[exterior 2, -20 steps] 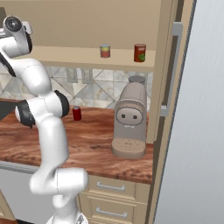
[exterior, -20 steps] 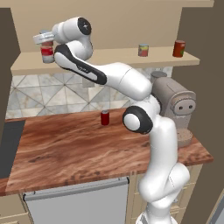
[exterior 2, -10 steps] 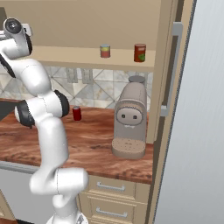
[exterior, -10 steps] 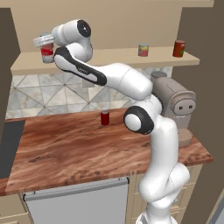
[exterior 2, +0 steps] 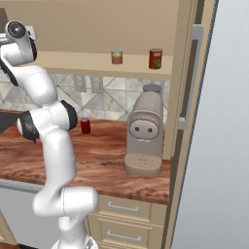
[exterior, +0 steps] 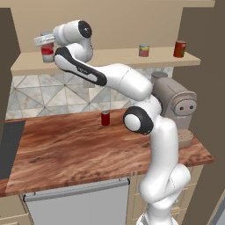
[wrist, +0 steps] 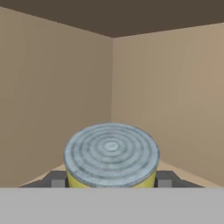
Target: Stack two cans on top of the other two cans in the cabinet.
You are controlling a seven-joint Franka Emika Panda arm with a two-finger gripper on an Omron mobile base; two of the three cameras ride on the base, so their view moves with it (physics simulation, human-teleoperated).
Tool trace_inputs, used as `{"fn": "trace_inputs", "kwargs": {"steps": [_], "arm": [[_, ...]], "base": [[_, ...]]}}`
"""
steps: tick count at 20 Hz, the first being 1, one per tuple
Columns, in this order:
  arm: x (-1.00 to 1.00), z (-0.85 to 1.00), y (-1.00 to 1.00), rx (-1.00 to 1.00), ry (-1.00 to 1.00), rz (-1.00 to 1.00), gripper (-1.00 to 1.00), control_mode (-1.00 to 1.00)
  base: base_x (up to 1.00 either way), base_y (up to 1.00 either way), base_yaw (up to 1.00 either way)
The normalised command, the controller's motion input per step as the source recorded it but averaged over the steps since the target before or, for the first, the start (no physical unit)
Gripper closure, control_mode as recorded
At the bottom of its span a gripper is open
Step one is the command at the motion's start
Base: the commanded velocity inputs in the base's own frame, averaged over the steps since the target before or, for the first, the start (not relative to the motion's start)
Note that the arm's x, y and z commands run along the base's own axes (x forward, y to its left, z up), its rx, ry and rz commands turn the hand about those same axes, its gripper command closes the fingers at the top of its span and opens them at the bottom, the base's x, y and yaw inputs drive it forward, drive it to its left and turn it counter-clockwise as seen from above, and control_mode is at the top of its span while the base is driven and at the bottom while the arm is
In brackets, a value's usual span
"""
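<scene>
The yellow-labelled can [wrist: 111, 155] is cut off at the hand view's bottom, hiding its lower body. The gripper fingertips [wrist: 56, 179] show on either side of it. In the right base view, the wrist runs off the upper left edge.

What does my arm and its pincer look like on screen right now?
A glossy white arm of rounded segments with black joint caps and black seams, rising from a white pedestal. No loose cables are visible. The pincer has two small, dark grey, blocky fingertips.
</scene>
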Motion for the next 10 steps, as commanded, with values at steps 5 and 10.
{"fn": "trace_inputs", "kwargs": {"steps": [5,10], "arm": [[0.00,0.13,0.03,-0.01,0.00,0.00,1.00,-1.00],[0.02,0.04,0.06,-0.01,0.00,0.00,1.00,-1.00]], "base": [[0.00,0.00,0.00],[0.00,0.00,0.00]]}}
